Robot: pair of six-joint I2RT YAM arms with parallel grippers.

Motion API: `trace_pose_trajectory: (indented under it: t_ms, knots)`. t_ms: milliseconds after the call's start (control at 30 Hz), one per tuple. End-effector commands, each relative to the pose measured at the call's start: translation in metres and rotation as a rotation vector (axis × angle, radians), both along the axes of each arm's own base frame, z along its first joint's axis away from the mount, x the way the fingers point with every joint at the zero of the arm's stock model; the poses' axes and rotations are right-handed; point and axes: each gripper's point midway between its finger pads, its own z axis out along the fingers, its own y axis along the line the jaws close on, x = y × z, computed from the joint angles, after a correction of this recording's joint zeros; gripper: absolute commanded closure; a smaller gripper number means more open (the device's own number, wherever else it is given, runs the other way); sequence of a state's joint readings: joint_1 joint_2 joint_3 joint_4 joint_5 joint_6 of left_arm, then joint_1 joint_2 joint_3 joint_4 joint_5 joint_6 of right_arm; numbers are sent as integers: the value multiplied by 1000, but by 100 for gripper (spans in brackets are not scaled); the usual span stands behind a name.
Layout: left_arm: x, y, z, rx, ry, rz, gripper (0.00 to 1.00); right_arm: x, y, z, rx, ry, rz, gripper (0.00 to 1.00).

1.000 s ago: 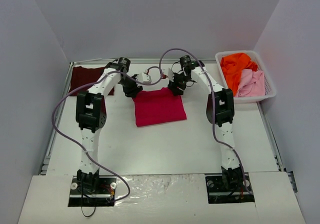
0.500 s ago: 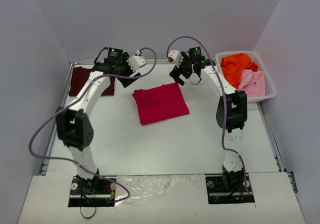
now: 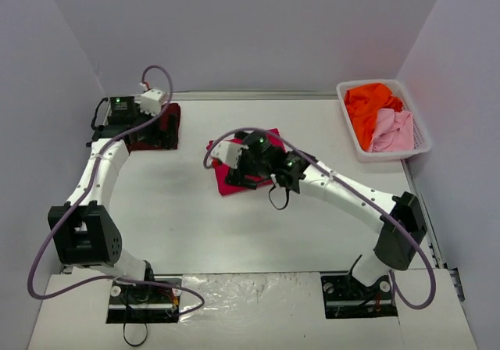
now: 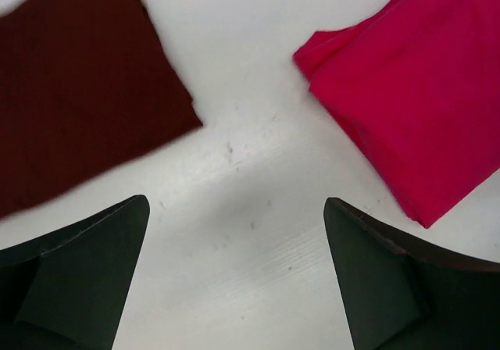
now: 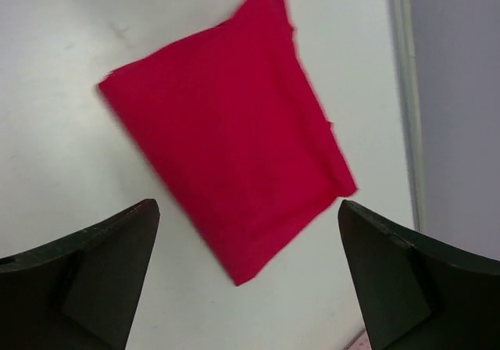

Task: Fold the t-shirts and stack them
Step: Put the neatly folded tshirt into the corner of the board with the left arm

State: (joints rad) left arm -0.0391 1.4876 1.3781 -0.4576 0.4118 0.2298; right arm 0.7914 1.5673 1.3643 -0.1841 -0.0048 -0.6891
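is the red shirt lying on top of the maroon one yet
No, in the left wrist view the red shirt and the maroon shirt lie apart, with bare table between them.

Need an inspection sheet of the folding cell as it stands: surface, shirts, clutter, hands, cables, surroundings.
surface: white tabletop, faint specks.
job's things: folded crimson-red cloth t-shirt mid-table; folded dark maroon cloth t-shirt far left, apart from it; crumpled orange t-shirt and pale pink t-shirt in the white plastic mesh basket far right.
clutter: nothing seen.
hands: left hand open, empty, over bare table between the maroon and crimson shirts; right hand open, empty, above the crimson shirt.
cables: purple cables loop off both arms.
surroundings: plain pale walls on three sides.
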Motion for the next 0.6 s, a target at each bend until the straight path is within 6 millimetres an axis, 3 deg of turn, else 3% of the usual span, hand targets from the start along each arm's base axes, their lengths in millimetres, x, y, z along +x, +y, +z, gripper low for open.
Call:
trace_pose_trajectory:
  t_ms: [0,67,100,167,367,500,567]
  knots:
    - [-11,16,-14,-303,147,125,6,-16,-11,-33,-146,-1,-44,6]
    - [-9,30,-10,-346,116,192,6,-18,-1,-47,-145,25,-32,10]
    - [-13,33,-19,-348,121,203,6,-22,8,-51,-145,30,-10,12]
    - [-20,36,-15,-326,87,216,6,-27,22,-68,-174,45,13,13]
    - [-45,32,-32,-298,159,182,6,-44,62,-119,-266,88,56,26]
    - [-49,34,-35,-300,171,184,6,-51,74,-152,-299,139,68,29]
    - [-51,32,-36,-302,173,179,6,-52,78,-159,-307,143,72,30]
